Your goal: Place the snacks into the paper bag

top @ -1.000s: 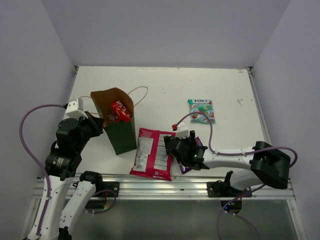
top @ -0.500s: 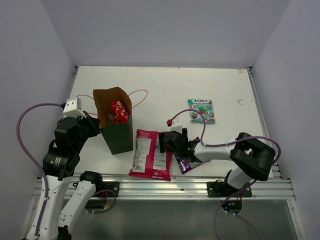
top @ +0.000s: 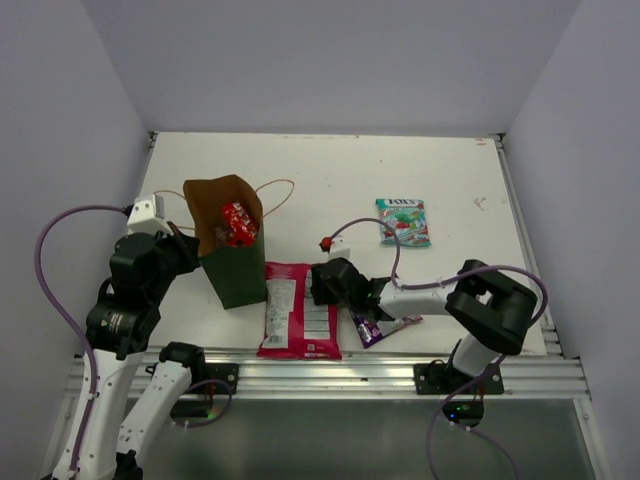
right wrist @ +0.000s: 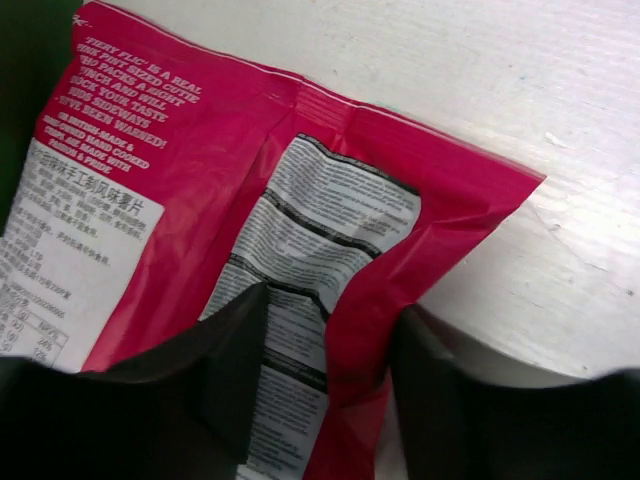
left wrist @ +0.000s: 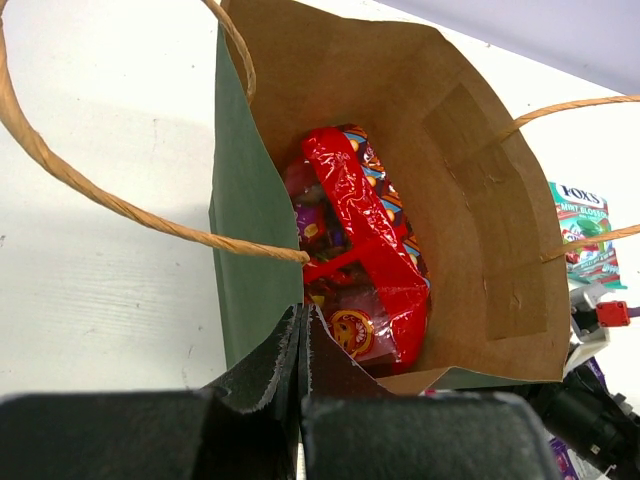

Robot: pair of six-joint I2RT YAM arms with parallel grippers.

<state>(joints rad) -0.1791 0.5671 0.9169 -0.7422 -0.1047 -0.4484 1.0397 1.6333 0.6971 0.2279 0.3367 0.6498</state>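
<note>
A white table [top: 450, 170] holds the scene, with two robot arms reaching in from the near edge. The dark green paper bag [top: 238, 268] stands upright toward the left side, its mouth open and its brown inside showing. From the left wrist view, the large red candy bag [left wrist: 365, 240] sits inside it, crumpled and leaning against the inner wall. The left gripper [left wrist: 302, 340] is pressed closed at the bag's near rim and seems to pinch the paper there, while a tan loop handle [left wrist: 100, 190] curves off to one side. Just beside the bag, on the table, the large red-and-white packet [top: 297, 310] lies flat with its printed back facing up. The right gripper [top: 325, 283] is low at that packet's right edge; its wrist view shows the jaws spread apart, one finger [right wrist: 225, 350] over the packet and the packet's red border in the gap. The small purple packet [top: 365, 328] lies near the front edge, right of the gripper. The small teal packet [top: 402, 220] lies well apart, farther back on the right.
</note>
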